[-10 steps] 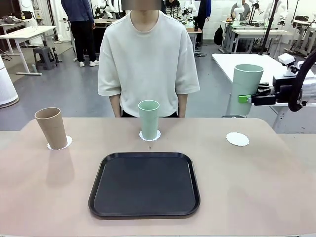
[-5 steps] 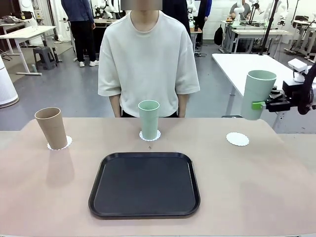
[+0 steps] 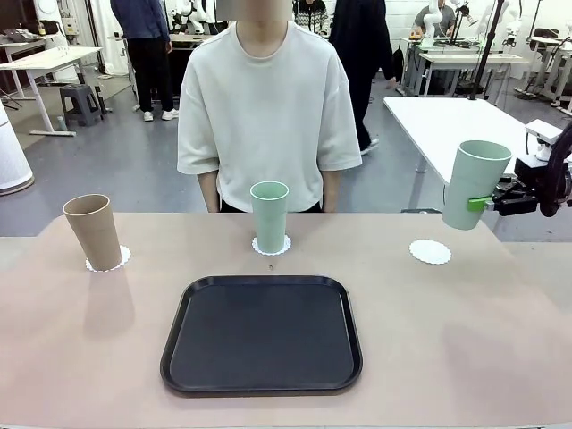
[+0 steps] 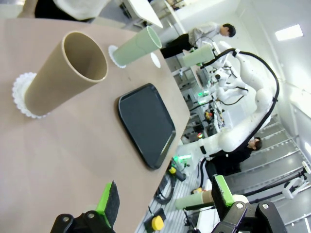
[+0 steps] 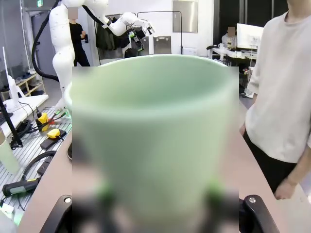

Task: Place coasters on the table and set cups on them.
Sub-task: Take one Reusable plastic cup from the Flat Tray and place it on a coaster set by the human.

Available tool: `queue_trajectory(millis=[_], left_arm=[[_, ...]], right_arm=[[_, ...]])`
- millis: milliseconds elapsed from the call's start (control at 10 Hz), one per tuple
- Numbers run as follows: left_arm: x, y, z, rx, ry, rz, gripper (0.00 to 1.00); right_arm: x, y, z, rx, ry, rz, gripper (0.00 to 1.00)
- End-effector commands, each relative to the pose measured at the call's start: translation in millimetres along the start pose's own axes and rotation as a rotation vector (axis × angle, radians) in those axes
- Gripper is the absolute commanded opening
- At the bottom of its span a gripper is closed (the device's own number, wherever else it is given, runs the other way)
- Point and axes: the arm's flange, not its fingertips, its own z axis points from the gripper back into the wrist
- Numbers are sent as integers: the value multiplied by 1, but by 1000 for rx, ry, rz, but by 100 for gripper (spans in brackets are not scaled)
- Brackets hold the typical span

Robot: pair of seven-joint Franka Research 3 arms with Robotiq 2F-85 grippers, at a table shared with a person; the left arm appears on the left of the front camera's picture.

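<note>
right tool (image 3: 490, 204) gripping mint cup (image 3: 475, 183), tilted, above-right of bare coaster (image 3: 430, 251) | left tool (image 4: 163, 206) gaping, empty | risk: tilted cup tipping off coaster

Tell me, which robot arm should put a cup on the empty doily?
Probably the right. Its gripper already holds a mint cup in the air near the bare coaster; the left gripper is open, holding nothing.

Beige-pink table (image 3: 465, 340): black tray (image 3: 262, 333), three coasters (image 3: 430, 251), two seemingly under cups (image 3: 270, 216).
</note>
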Motion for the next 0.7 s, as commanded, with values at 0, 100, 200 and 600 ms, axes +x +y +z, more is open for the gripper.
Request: queue_trajectory(millis=[0, 100, 200, 600], left_arm=[[0, -1, 2, 1, 4, -2, 100], [0, -1, 2, 1, 4, -2, 100], [0, -1, 2, 1, 4, -2, 100], [0, -1, 2, 1, 4, -2, 100]], right_arm=[[5, 5, -3, -8, 6, -2, 83], [5, 5, -3, -8, 6, -2, 83], [5, 5, -3, -8, 6, -2, 83], [-24, -39, 0, 7, -23, 40, 83]])
